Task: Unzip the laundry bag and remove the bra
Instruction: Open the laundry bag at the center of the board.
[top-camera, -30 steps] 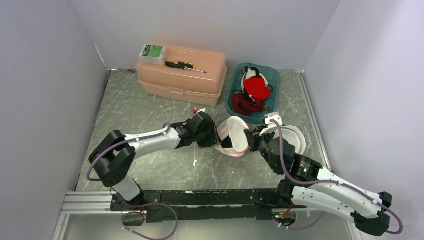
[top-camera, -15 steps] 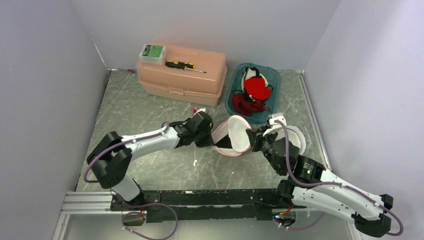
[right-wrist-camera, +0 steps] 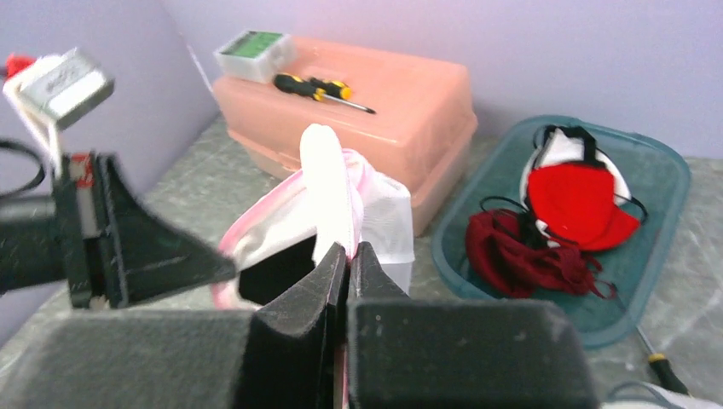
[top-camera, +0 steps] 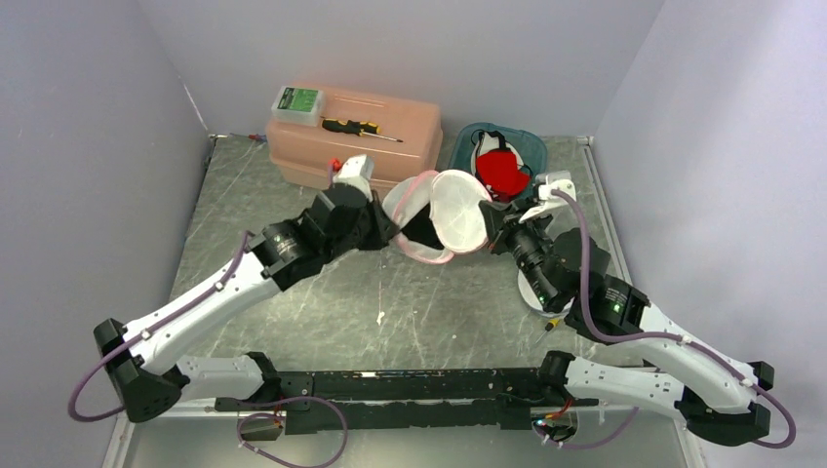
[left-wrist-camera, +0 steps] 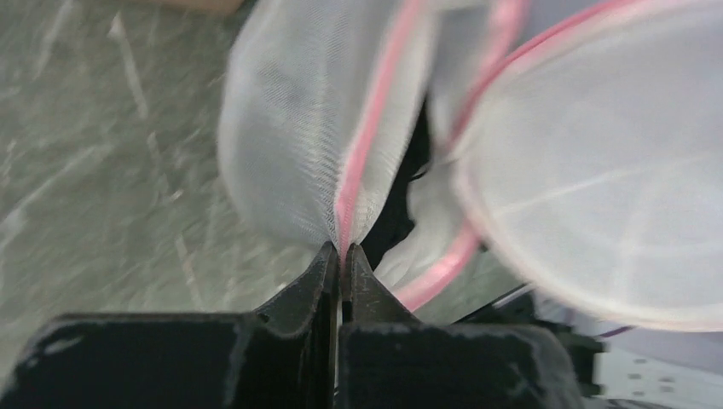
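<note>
The white mesh laundry bag (top-camera: 458,210) with pink trim hangs in the air between my two grippers, its mouth gaping open. A black bra (top-camera: 424,232) shows as a dark mass inside the opening. My left gripper (top-camera: 387,227) is shut on the bag's pink-trimmed left rim (left-wrist-camera: 341,251). My right gripper (top-camera: 493,227) is shut on the opposite rim (right-wrist-camera: 348,249). In the left wrist view the bra (left-wrist-camera: 402,213) lies dark between the two mesh halves. In the right wrist view the bra (right-wrist-camera: 274,271) fills the opening, left of my fingers.
A peach toolbox (top-camera: 390,132) stands at the back, carrying a screwdriver (top-camera: 359,127) and a small green-topped box (top-camera: 297,102). A teal tray (top-camera: 466,136) behind the bag holds red and white bras. A white round item (top-camera: 542,294) lies under my right arm.
The left gripper closed on the bag's rim. Both arms then raised the bag off the table and carried it toward the back, and its mouth spread wider.
</note>
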Tool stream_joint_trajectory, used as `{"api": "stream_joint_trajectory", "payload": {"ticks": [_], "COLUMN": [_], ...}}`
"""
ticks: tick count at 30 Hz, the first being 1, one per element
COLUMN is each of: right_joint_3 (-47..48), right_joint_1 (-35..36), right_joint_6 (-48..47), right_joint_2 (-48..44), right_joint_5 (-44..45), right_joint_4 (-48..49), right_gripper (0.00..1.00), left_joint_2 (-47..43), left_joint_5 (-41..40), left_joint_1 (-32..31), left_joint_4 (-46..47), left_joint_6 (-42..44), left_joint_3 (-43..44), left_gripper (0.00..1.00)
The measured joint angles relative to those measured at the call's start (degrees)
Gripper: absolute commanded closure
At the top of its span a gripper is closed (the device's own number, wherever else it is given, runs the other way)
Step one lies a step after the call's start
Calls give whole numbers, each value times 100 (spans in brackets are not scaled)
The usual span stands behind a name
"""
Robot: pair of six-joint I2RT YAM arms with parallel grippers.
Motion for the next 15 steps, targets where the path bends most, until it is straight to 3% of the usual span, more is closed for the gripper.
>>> {"api": "stream_joint_trajectory", "payload": {"ticks": [4,8,15], "right_joint_3": [-273,-769,-846], "right_joint_1": [0,2,48], "right_joint_6": [144,262,254], "right_joint_2": [24,15,-39], "right_joint_5": [426,542,531], "right_joint_4": [-181,-577,-772], "right_gripper": [100,100,100], "left_joint_2": [-291,131,155], "left_joint_5": [-221,-330,-625], "left_joint_1": [-2,0,0], "left_joint_4": [-37,-374,-673], "left_joint_6": [-105,-280,-409], "left_joint_3": [-1167,-2044,-2192], "left_gripper": [97,97,97]}}
